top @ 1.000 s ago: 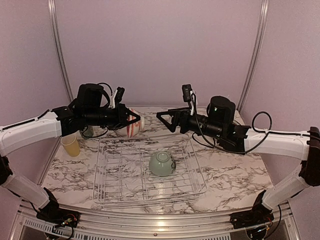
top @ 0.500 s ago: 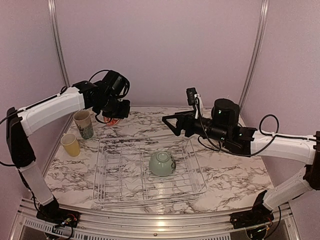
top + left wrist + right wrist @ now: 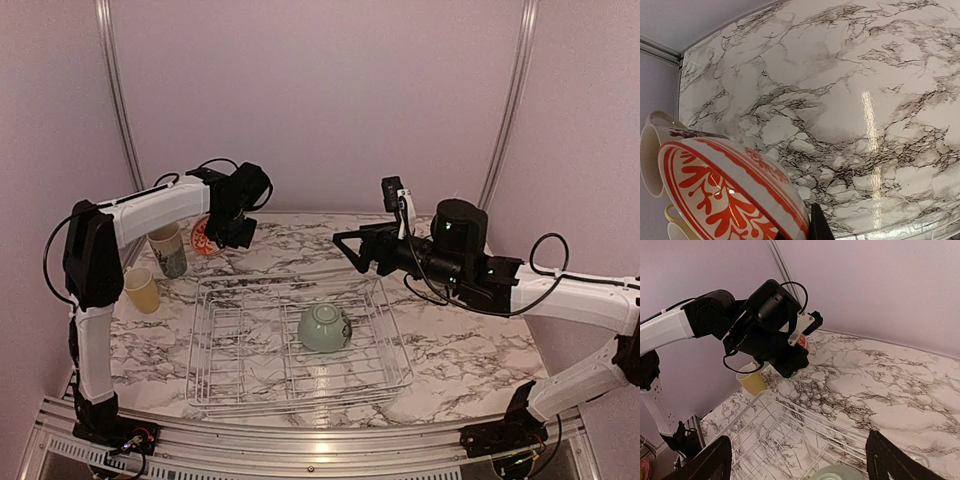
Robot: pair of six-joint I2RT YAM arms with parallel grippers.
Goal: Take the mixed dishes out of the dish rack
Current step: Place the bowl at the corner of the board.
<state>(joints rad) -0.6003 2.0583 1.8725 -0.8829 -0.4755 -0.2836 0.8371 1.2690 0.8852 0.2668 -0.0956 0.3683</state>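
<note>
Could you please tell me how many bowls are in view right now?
2. A pale green bowl lies in the dish rack; a red-striped white bowl is held by the left gripper at the far left. No others show.

One green bowl [image 3: 324,328], one red-striped bowl [image 3: 725,195], two cups [image 3: 168,250], one dish rack [image 3: 240,340]

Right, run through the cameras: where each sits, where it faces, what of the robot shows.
Top external: high behind the bases, looking down on marble table, white wire dish rack and pale green bowl inside; both arms show.
Left wrist: on the left arm, facing a table corner; shut left tool grips the red-patterned white bowl, one finger showing.
Right wrist: on the right arm, facing the left arm across the rack; open right tool frames the bottom.
Shared: top and right wrist both show rack, left arm.
</note>
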